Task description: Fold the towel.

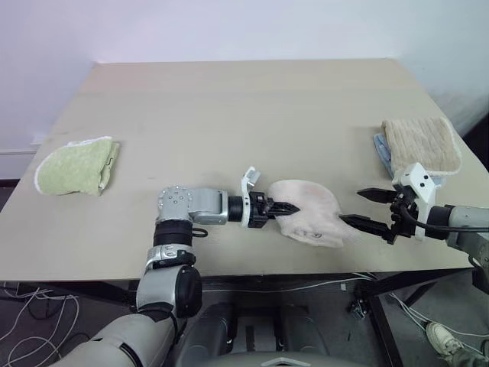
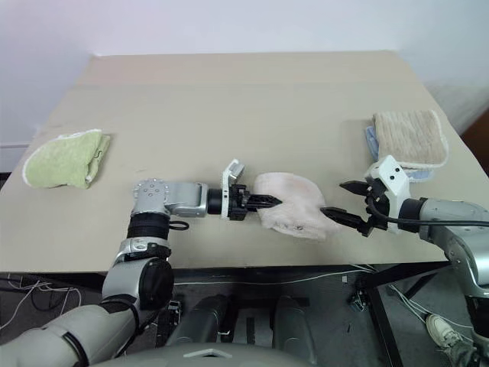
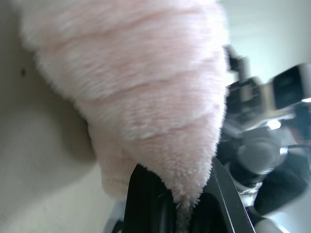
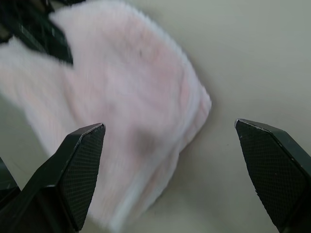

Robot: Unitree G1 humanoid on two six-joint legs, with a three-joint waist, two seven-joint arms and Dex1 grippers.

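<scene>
Beige counter (image 1: pixel 229 115), near edge: our left claw (image 1: pixel 287 207) pinches the pink towel (image 1: pixel 309 210) by one edge, ready to draw a fold, while our right claw (image 1: pixel 367 208) waits spread beside it; green towel (image 1: pixel 75 164) and ribbed towel (image 1: pixel 420 144) lie well apart.

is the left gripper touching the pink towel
Touching. In the left wrist view the left gripper has its jaws shut on a fold of the towel, pink cloth pinched between them.
</scene>
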